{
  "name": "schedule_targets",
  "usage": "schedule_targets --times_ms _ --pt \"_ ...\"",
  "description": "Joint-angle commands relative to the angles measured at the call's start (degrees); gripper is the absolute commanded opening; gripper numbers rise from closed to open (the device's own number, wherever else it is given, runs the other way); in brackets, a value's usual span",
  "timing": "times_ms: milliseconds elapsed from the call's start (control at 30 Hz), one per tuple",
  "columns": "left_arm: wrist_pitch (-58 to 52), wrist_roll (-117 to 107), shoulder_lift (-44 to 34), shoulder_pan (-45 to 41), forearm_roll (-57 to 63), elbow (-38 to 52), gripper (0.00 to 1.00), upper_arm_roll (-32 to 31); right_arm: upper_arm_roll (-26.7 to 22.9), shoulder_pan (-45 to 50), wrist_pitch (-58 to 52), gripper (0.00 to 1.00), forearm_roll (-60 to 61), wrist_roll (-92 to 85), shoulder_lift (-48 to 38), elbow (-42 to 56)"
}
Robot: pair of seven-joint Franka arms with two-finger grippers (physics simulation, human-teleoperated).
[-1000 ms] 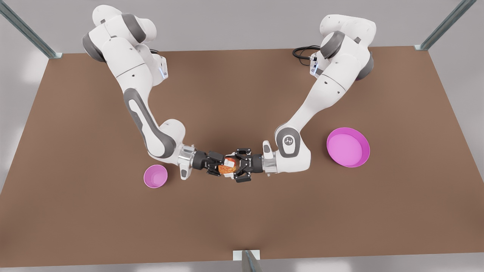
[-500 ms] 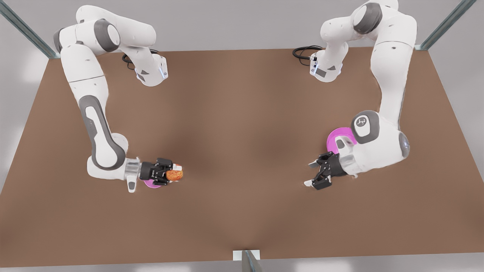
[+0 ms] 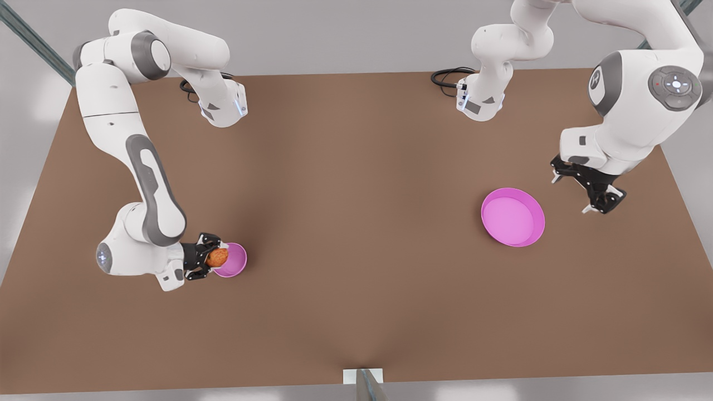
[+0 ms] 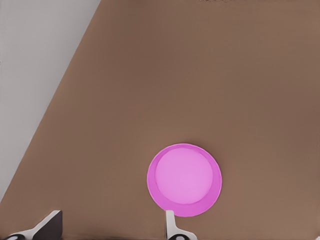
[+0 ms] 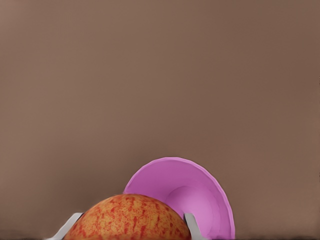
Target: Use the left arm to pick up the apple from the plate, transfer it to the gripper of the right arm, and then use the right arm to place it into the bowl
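The red-and-yellow apple (image 3: 218, 256) (image 5: 127, 220) is held in my right gripper (image 3: 214, 258) (image 5: 129, 227), which is shut on it at the front view's left. The apple hangs at the near rim of the small pink bowl (image 3: 237, 260) (image 5: 205, 200), which has nothing in it. My left gripper (image 3: 570, 194) (image 4: 110, 226) is open and holds nothing. It hangs raised at the front view's far right, beyond the wide pink plate (image 3: 539, 223) (image 4: 184, 180). The plate is bare.
Both arm bases stand at the brown table's (image 3: 356, 223) far edge, with a black cable (image 3: 445, 76) beside each of them. A metal post (image 3: 365, 384) rises at the table's near edge in the middle.
The two grippers met at the table's middle around the apple, then parted. The right one carried the apple to the bowl. The left one opened and drew back past the plate, rising.
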Motion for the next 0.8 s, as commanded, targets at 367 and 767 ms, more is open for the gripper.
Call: schedule_targets --times_ms 367,767 --pt "-2.09 -50.8 0.21 0.27 0.0 -0.02 1.0 0.03 0.55 0.89 -0.04 1.0 -3.83 0.49 -0.05 3.9" --pt "-1.57 -50.8 1.35 -0.17 0.35 1.03 1.0 -0.15 -17.37 23.65 -25.89 1.0 -24.84 72.3 -28.96 8.57"
